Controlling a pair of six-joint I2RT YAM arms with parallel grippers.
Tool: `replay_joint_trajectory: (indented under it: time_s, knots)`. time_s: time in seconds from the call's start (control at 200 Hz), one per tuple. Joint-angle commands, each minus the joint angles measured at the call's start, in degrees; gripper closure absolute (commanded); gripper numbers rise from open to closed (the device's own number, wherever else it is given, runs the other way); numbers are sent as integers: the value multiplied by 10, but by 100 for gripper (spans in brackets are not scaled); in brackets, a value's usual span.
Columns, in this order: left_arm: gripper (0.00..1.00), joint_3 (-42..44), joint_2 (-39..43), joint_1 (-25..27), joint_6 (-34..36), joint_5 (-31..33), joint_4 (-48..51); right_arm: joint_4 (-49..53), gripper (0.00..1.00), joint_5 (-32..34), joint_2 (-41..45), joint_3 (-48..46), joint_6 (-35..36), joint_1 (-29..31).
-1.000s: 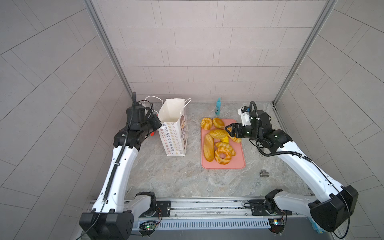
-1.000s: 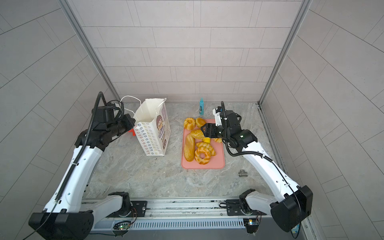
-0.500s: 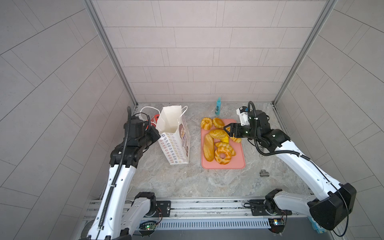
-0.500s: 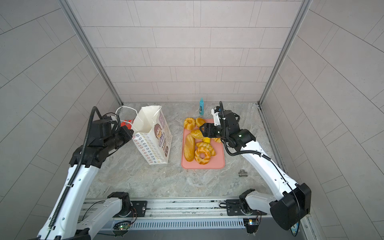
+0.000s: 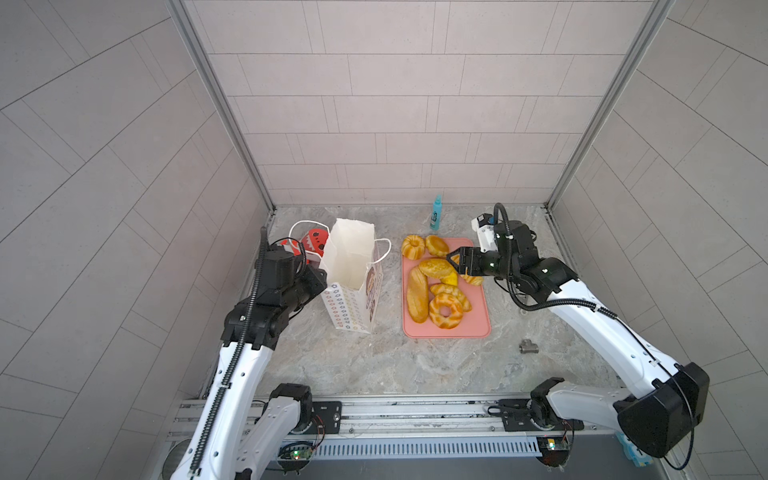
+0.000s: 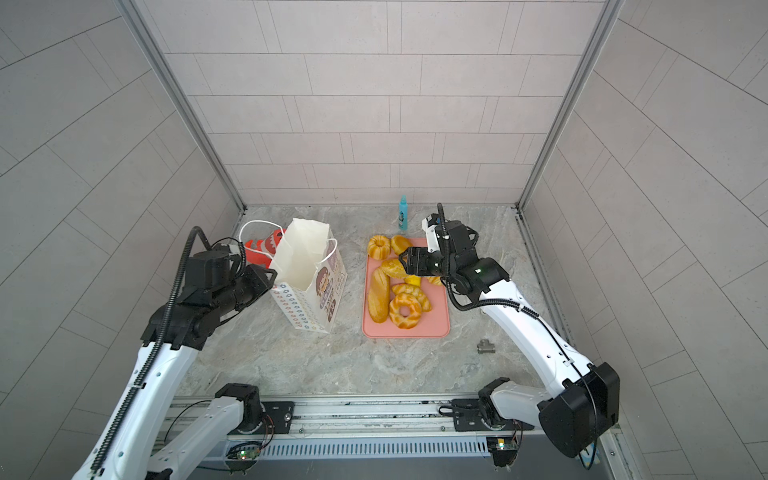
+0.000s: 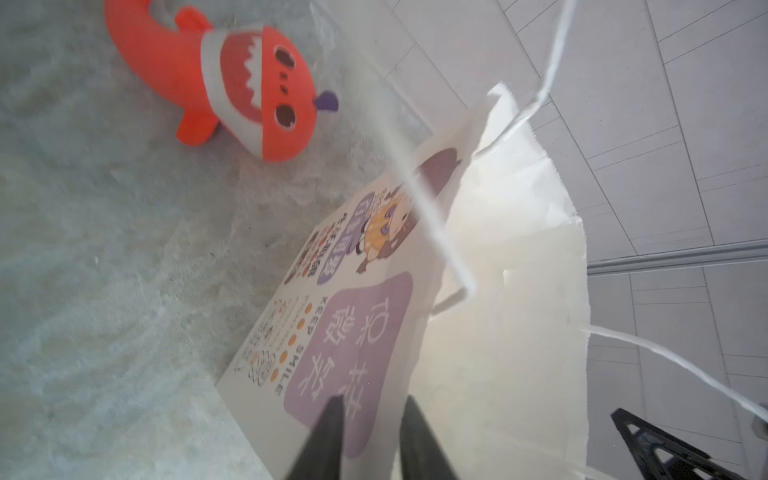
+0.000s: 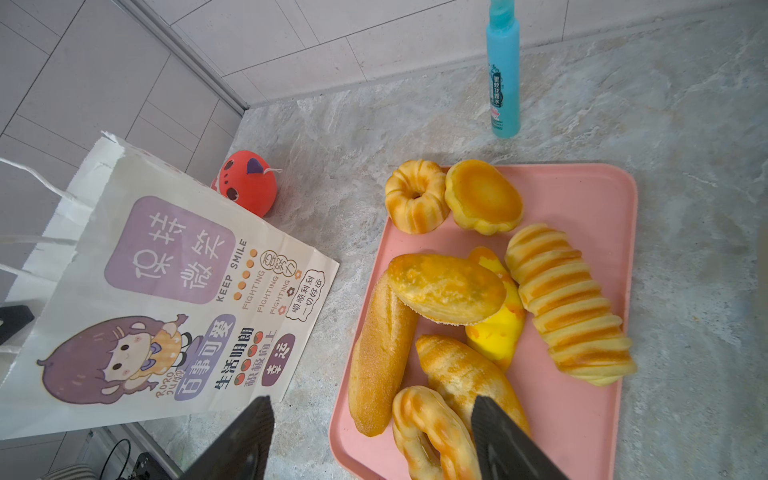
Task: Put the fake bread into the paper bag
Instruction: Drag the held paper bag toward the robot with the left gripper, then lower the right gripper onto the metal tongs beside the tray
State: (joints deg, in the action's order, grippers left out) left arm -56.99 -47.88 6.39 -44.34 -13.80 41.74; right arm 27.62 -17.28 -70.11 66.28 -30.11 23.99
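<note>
All the fake bread (image 5: 434, 268) is lying on the pink tray (image 5: 478, 328) beside the paper bag (image 5: 349, 257), my right gripper (image 8: 370, 400) hovering spread above. Left gripper (image 7: 372, 398) is standing parted at the bag's rim; its wrist view is showing me most of the shark toy (image 7: 249, 91).

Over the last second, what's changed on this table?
The left gripper dragged the paper bag a little toward the robot's base, then opened its jaws, which now straddle the bag's rim. The right gripper stayed open above the fake bread on the pink tray; bread and tray unmoved.
</note>
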Motion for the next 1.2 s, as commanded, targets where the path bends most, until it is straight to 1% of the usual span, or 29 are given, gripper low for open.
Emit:
replay_joint_trajectory:
  time_s: [0.0,0.03,0.09,0.185,0.21,0.32,0.37,0.38,0.39,0.435,0.525,0.64,0.716,0.866,0.956,1.066,1.126,1.191]
  knots:
    - [41,5,6,6,-6,-5,16,8,23,12,-2,0,-3,3]
    - [36,2,7,6,-3,-3,22,9,23,13,-1,0,-2,3]
    - [30,-6,9,6,8,5,38,11,22,15,1,0,0,3]
    - [25,-28,8,6,25,13,65,18,21,23,5,1,7,2]
    - [23,-36,8,6,45,15,73,21,21,25,5,1,9,1]
    - [18,-66,6,6,80,32,109,31,20,29,7,4,17,-7]
    - [13,-80,6,6,93,43,125,36,20,29,9,6,20,-12]
    - [8,-82,7,6,96,45,128,37,20,29,9,7,20,-14]
    - [5,-85,7,6,99,47,131,38,20,28,9,7,22,-15]
    - [0,-98,6,6,112,53,143,42,20,29,13,7,26,-21]
    - [0,-126,1,6,142,63,164,47,17,34,23,8,34,-34]
    - [0,-162,-22,5,182,57,180,58,14,33,32,5,40,-58]
    - [0,-175,-47,5,203,43,182,65,13,31,35,-3,42,-78]
    - [1,-183,-94,5,225,10,164,71,10,35,51,-40,31,-131]
    - [3,-183,-118,5,234,3,153,75,9,53,67,-69,18,-179]
    - [6,-178,-133,5,244,7,137,91,6,91,81,-100,12,-233]
    - [6,-174,-138,5,248,9,128,99,5,106,85,-111,17,-251]
    - [7,-170,-141,5,249,8,119,103,4,135,92,-124,22,-257]
